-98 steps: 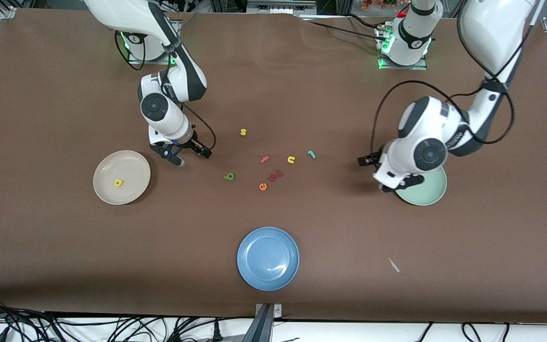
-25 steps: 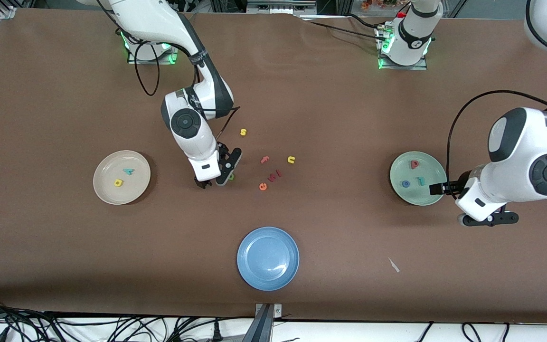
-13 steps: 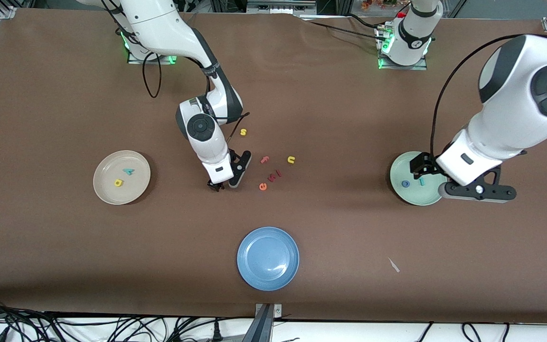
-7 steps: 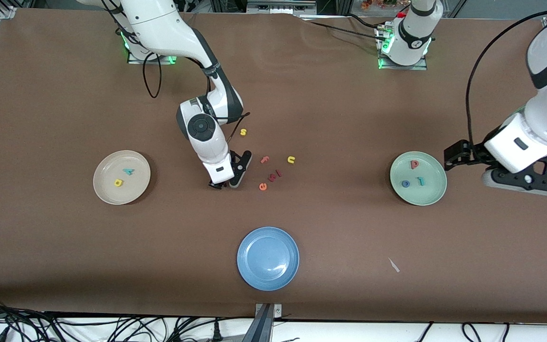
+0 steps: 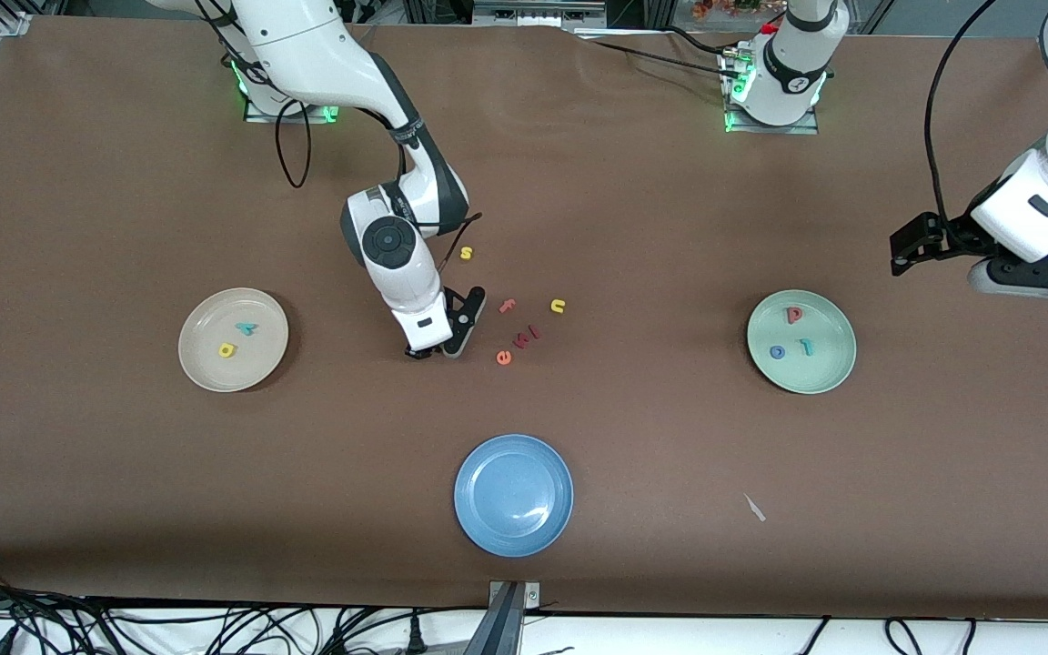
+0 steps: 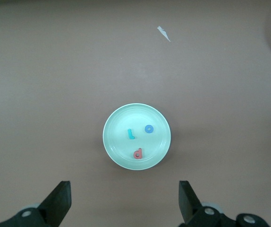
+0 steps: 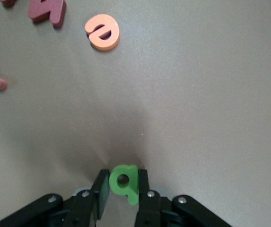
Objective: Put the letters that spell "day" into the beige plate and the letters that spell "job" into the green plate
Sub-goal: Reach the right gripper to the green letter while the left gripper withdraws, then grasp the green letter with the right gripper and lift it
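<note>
The beige plate (image 5: 206, 364) holds a yellow looped letter (image 5: 227, 349) and a teal Y (image 5: 246, 328). On the green plate (image 5: 829, 373) (image 6: 114, 151) lie a pink-red letter (image 5: 794, 315) (image 6: 138, 153), a blue "o" (image 5: 777, 351) (image 6: 148, 128) and a teal "l" (image 5: 806, 347) (image 6: 131, 135). My right gripper (image 5: 435, 350) (image 7: 123, 182) is down at the table, shut on the green looped letter (image 7: 124, 182), a finger on each side. The arm hides that letter in the front view. My left gripper (image 5: 1038, 276) (image 6: 124, 189) hangs open and empty, high over the table's end past the green plate.
Loose letters lie beside the right gripper: a yellow "s" (image 5: 466, 253), a pink "f" (image 5: 508, 306), a yellow "u" (image 5: 558, 306), dark red pieces (image 5: 529, 335) (image 7: 48, 9) and an orange "e" (image 5: 503, 357) (image 7: 102, 31). A blue plate (image 5: 513, 494) and a white scrap (image 5: 754, 508) sit nearer the camera.
The right gripper's fingers have come together on the green letter, the arm hardly moving. The left arm has risen and swung away from the green plate, uncovering its three letters.
</note>
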